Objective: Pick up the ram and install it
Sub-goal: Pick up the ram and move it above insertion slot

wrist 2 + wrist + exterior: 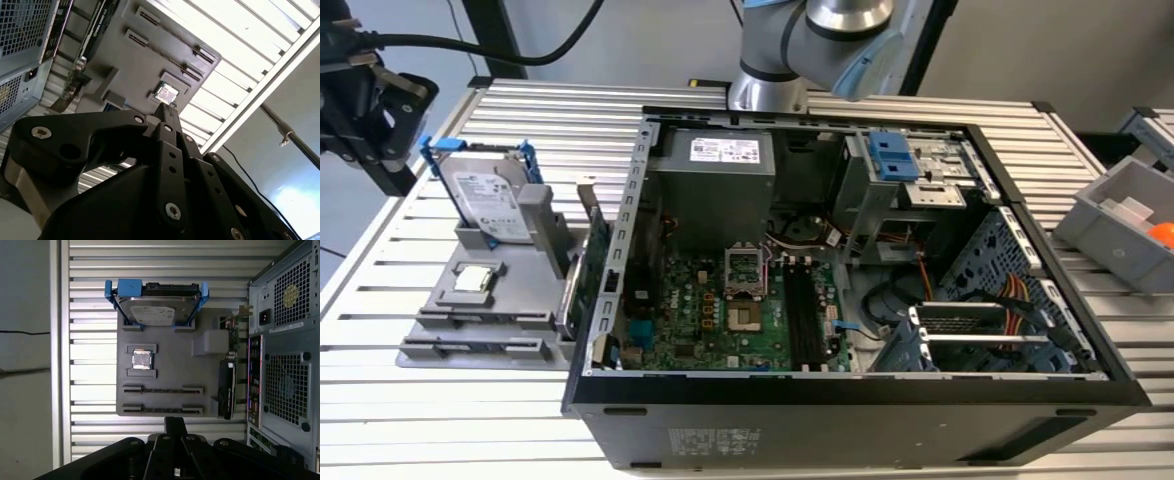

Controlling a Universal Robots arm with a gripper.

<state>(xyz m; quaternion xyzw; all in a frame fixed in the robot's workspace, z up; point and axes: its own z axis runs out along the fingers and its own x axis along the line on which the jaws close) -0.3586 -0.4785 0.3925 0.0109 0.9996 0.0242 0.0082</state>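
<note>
My gripper (175, 422) hangs above the slatted table, short of the near edge of the grey parts fixture (170, 347). Its two black fingers sit pressed together with nothing showing between them, as the second wrist view also shows at the gripper (168, 111). In the exterior view the gripper (380, 165) is at the far left, beyond the fixture (487, 300). The fixture's two long holder slots (162, 390) each hold a thin ram stick. The ram is in view. Black memory slots (803, 318) run along the motherboard (707, 320) inside the open computer case (854, 390).
On the fixture stand a silver hard drive in a blue bracket (155, 307), a small square chip (141, 360) and a green card on edge (227, 385) beside the case's rear wall (285, 340). A grey bin (1121, 215) sits at the exterior view's right.
</note>
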